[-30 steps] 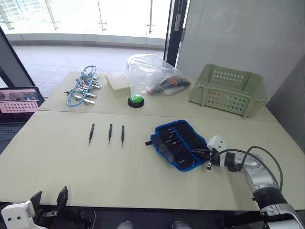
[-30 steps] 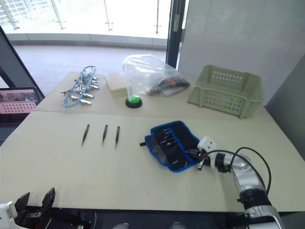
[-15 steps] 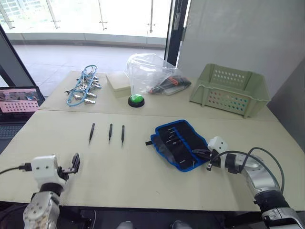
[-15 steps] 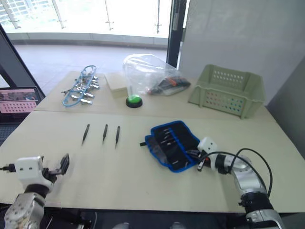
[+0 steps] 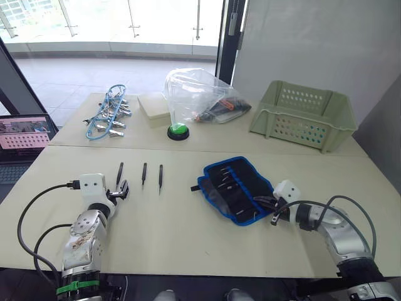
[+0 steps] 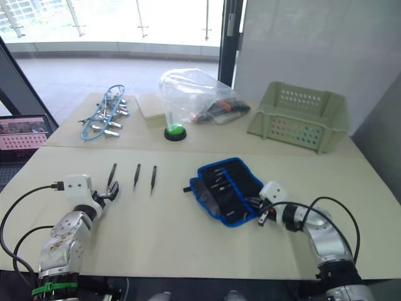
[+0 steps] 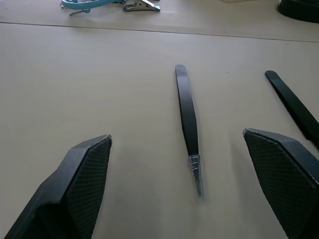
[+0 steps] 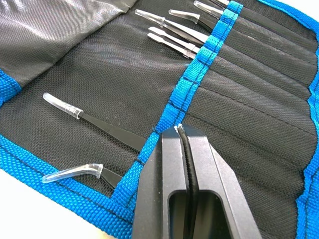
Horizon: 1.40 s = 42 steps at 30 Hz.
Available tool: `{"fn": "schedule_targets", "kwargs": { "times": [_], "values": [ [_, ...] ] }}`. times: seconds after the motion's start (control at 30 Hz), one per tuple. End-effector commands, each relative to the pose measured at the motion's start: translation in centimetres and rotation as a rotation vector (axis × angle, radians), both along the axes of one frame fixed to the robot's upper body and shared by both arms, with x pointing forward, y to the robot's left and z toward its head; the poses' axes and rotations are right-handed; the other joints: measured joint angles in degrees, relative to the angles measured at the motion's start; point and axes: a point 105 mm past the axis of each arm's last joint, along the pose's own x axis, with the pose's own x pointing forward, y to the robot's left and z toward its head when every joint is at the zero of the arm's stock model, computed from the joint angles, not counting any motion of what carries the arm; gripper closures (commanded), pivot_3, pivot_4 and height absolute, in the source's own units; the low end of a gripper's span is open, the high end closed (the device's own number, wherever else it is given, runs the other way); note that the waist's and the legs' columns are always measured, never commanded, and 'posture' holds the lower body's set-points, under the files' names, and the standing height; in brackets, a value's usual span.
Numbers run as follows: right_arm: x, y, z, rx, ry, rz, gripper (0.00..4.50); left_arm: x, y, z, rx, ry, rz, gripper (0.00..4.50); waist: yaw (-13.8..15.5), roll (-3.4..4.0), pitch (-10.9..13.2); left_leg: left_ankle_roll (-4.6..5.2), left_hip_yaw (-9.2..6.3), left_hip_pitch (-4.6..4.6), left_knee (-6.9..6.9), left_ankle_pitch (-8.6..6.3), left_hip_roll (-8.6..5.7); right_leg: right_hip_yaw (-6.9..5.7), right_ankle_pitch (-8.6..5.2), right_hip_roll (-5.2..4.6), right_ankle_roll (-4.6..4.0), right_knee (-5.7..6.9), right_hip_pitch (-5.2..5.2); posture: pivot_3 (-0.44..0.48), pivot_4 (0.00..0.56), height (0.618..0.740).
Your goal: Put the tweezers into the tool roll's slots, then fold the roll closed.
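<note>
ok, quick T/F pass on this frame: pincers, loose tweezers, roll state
1. Three tweezers lie loose on the table. True.
2. The left pincer is shut on a tweezer. False: it is open, one tweezer lying between its fingers.
3. The tool roll is folded closed. False: it lies open, slots showing.
4. The right pincer is at the roll, shut. True.
5. The green basket holds the roll. False: the roll lies on the table in front of it.

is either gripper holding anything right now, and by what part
Left gripper is open, holding nothing, a tweezer between its fingers. Right gripper is shut, seemingly on nothing.
</note>
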Motion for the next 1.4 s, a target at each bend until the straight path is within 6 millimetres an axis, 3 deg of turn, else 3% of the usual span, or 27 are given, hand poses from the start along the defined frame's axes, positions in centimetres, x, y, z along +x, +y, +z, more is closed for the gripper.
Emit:
{"fn": "schedule_targets", "kwargs": {
  "times": [0.03,0.23,0.43,0.63,0.77,0.87,1.0,1.1,1.2,1.3,1.4],
  "values": [
    [-2.0,-0.7,-4.3,-0.045,0.181,-0.039,4.5,1.1,-0.8,0.4,-0.031,0.0,-0.004,0.61,0.13,0.0,0.0,0.0,0.0,0.0,0.0,0.0,0.0,0.0,0.01,0.0,0.01,0.0,0.0,0.0,0.15,0.74],
    [-1.9,-0.4,-4.3,-0.046,0.177,-0.037,4.5,2.2,-2.2,-0.8,-0.061,0.065,-0.023,2.56,0.24,0.1,-0.06,-0.01,0.0,0.03,0.01,0.01,-0.03,0.0,0.02,0.0,0.02,0.03,0.04,0.0,0.15,0.74],
    [-1.7,-0.1,-4.3,-0.045,0.169,-0.034,4.5,2.0,-1.2,-0.1,-0.077,0.032,0.026,4.48,0.19,0.16,-0.09,-0.02,0.01,0.05,0.01,0.01,-0.03,0.0,0.02,0.0,0.03,0.04,0.06,0.0,0.15,0.74],
    [-1.7,0.1,-4.5,-0.04,0.168,-0.034,4.5,2.1,-0.6,2.5,-0.061,-0.068,0.005,4.48,-0.07,0.19,-0.11,-0.05,0.0,0.05,0.01,0.03,-0.01,0.01,0.03,0.03,0.02,0.07,0.03,0.0,0.15,0.74],
    [-1.5,0.1,-4.4,-0.034,0.162,-0.042,4.5,2.4,-0.9,5.6,0.014,-0.143,-0.058,4.48,-0.37,0.13,-0.08,-0.05,0.0,0.02,0.01,0.03,0.0,0.01,0.03,0.04,0.02,0.07,0.0,0.0,0.15,0.74],
    [-1.5,0.2,-4.5,-0.033,0.16,-0.044,4.5,2.6,-2.3,8.4,0.049,-0.223,-0.157,4.48,-0.52,0.13,-0.07,-0.05,-0.01,0.01,0.01,0.03,0.0,0.01,0.03,0.04,0.01,0.09,-0.01,0.0,0.15,0.74],
    [-1.6,0.5,-4.7,-0.022,0.158,-0.048,4.5,2.7,-2.6,10.6,0.108,-0.242,-0.199,4.48,-0.81,0.13,-0.08,-0.05,0.01,0.02,0.01,0.03,0.0,0.02,0.03,0.04,0.02,0.07,0.0,0.0,0.15,0.74],
    [-1.8,0.6,-4.9,-0.017,0.158,-0.052,4.5,2.7,-1.4,10.0,0.092,-0.193,-0.157,4.48,-1.17,0.18,-0.08,-0.05,0.0,0.04,-0.01,0.03,0.0,0.02,0.03,0.05,0.02,0.09,0.0,0.0,0.15,0.74],
    [-2.1,0.7,-5.2,-0.015,0.161,-0.052,4.5,2.3,-0.3,7.9,0.053,-0.088,-0.103,4.48,-1.2,0.18,-0.08,-0.03,0.0,0.03,-0.02,0.02,0.0,0.02,0.03,0.05,0.02,0.09,-0.02,0.0,0.15,0.74],
    [-2.2,0.8,-5.2,-0.016,0.162,-0.05,4.5,1.7,-0.2,5.7,-0.02,0.025,-0.049,3.62,-1.2,0.16,-0.09,0.0,-0.01,0.03,-0.02,0.0,0.0,0.03,0.03,0.04,0.02,0.08,-0.03,0.0,0.15,0.74],
    [-2.1,0.8,-5.1,-0.016,0.161,-0.048,4.5,1.3,-0.2,5.0,-0.065,0.076,0.005,2.61,-1.08,0.0,-0.05,-0.01,-0.04,0.03,-0.01,0.01,0.0,0.01,0.03,0.03,0.02,0.12,-0.02,0.0,0.15,0.74]
  ]
}}
